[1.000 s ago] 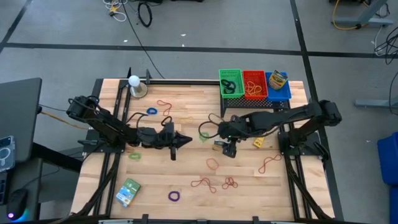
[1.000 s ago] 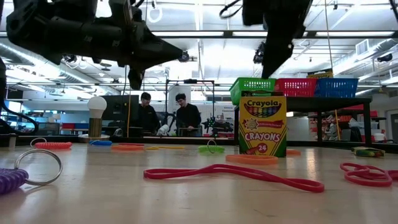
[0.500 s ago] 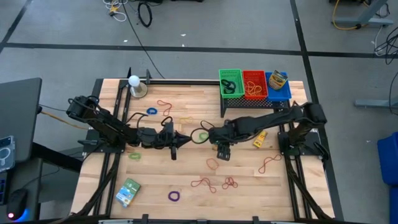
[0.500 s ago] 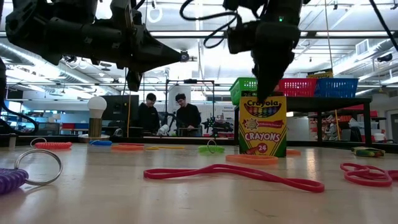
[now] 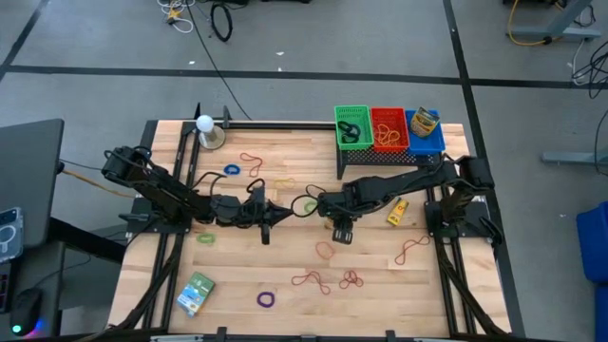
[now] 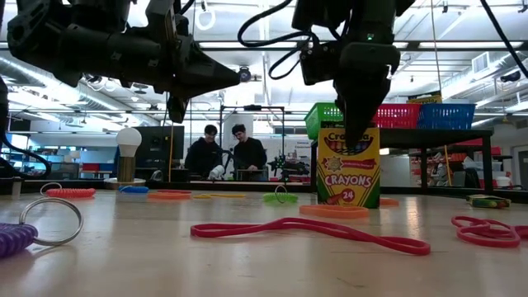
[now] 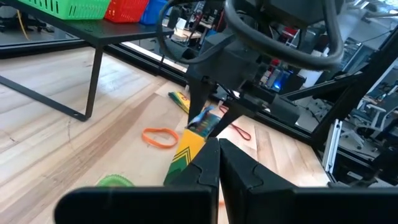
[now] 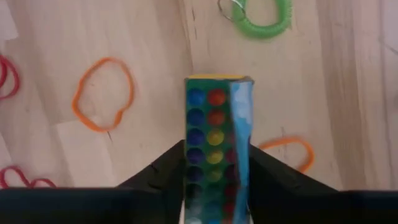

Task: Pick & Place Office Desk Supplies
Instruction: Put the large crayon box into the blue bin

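- The wooden table (image 5: 285, 152) carries a rack of green, red and blue baskets (image 5: 389, 128) at its far right corner.
- The left gripper (image 5: 275, 215) hovers above the table's middle, fingers pressed together, empty.
- The right gripper (image 8: 214, 171) is down over the crayon box (image 6: 349, 165), one finger (image 8: 163, 167) against each side of it.
- The box stands upright near the table's centre.
- Rubber bands (image 5: 326, 251) lie scattered around it.
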{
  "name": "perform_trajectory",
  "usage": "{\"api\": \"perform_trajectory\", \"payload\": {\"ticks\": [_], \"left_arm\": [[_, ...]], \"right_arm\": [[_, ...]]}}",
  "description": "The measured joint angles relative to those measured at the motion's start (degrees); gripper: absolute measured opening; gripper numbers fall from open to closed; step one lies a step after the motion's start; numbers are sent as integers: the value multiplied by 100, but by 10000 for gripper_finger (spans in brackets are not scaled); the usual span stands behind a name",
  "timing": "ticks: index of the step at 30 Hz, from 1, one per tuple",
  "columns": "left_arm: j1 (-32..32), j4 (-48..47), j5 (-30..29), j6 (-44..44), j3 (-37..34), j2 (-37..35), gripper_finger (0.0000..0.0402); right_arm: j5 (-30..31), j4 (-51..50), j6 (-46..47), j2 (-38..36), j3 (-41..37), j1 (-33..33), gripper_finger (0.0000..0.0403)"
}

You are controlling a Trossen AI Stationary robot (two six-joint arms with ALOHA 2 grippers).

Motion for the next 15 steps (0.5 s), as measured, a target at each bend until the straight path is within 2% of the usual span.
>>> {"api": "perform_trajectory", "payload": {"ticks": [4, 8, 15], "left_arm": [[0, -24, 0, 44, 0, 0, 7], [0, -36, 0, 83, 0, 0, 7], [0, -77, 0, 97, -2, 0, 7]], "right_arm": [[-48, -85, -252, -85, 1, 2, 107], [-72, -637, -558, -413, 281, -80, 96], [220, -2755, -1315, -1330, 1470, -660, 102]]}}
